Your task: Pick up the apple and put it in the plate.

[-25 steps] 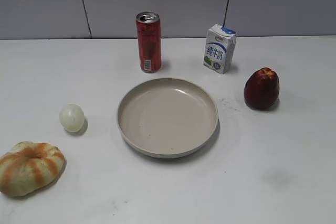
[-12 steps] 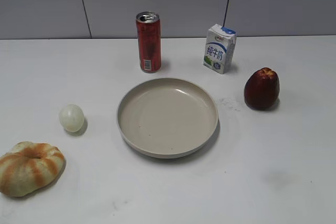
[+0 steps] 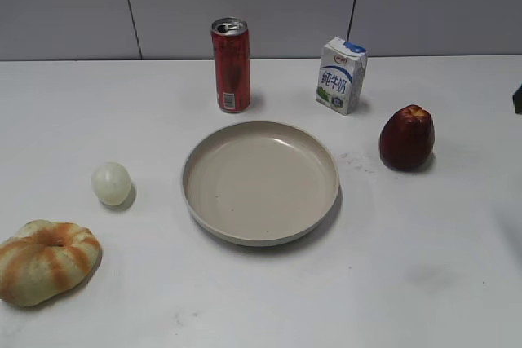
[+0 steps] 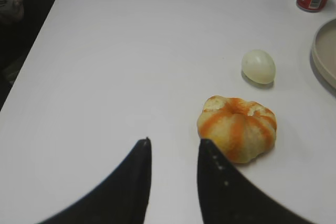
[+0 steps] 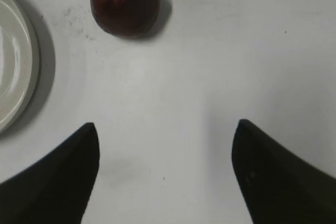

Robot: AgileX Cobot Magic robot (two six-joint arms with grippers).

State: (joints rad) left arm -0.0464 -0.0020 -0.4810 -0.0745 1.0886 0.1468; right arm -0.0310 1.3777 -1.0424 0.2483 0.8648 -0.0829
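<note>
Exterior view: dark red, tapered apple upright.

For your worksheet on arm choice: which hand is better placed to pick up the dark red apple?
Right. The open right hand faces the dark red apple; the left hand is near the striped bread ring.

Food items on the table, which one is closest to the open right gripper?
The apple, dark red, right of the plate; the bread ring and pale ball lie left.

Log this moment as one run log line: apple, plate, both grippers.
apple: on table, right of plate, untouched | plate: empty | right gripper: open, short of apple | left gripper: slightly open, near bread ring
</note>
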